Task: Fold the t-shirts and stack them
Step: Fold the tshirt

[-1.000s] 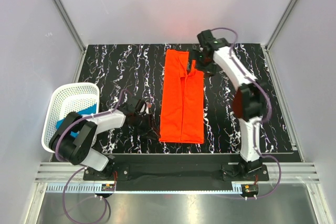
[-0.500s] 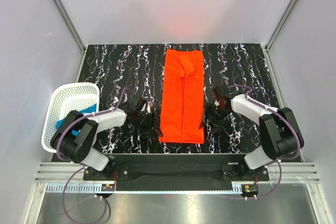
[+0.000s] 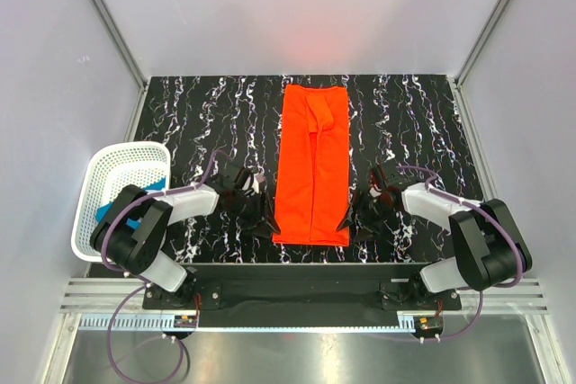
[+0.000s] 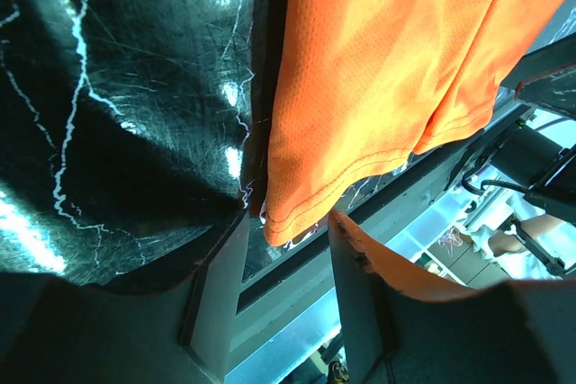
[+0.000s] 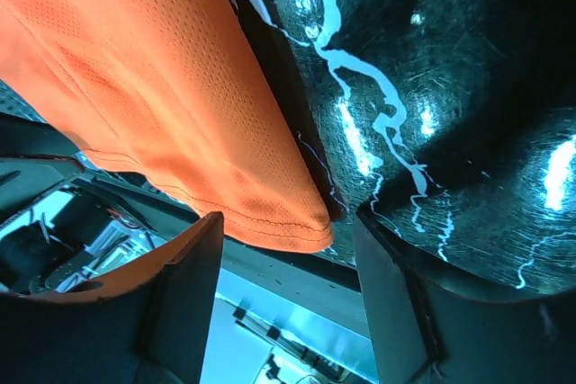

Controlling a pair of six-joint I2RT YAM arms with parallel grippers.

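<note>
The orange-red t-shirt [image 3: 312, 168] lies folded into a long narrow strip down the middle of the black marbled table. My left gripper [image 3: 265, 225] is open, low at the strip's near left corner. In the left wrist view that corner [image 4: 378, 87] reaches just into the gap between the fingers of the gripper [image 4: 289, 219]. My right gripper [image 3: 352, 220] is open at the near right corner. In the right wrist view the hem corner [image 5: 180, 105] sits between the fingers of the gripper [image 5: 286, 220]. A bit of the teal t-shirt [image 3: 107, 213] shows in the basket.
A white mesh basket [image 3: 126, 152] stands at the table's left edge. The table's near edge and the metal rail [image 3: 306, 294] lie just on the near side of both grippers. Grey walls close in the back and sides.
The right arm has swung from the strip's far end down to its near right corner and edged closer. The left gripper has crept slightly toward the near left corner. The shirt lies still.
</note>
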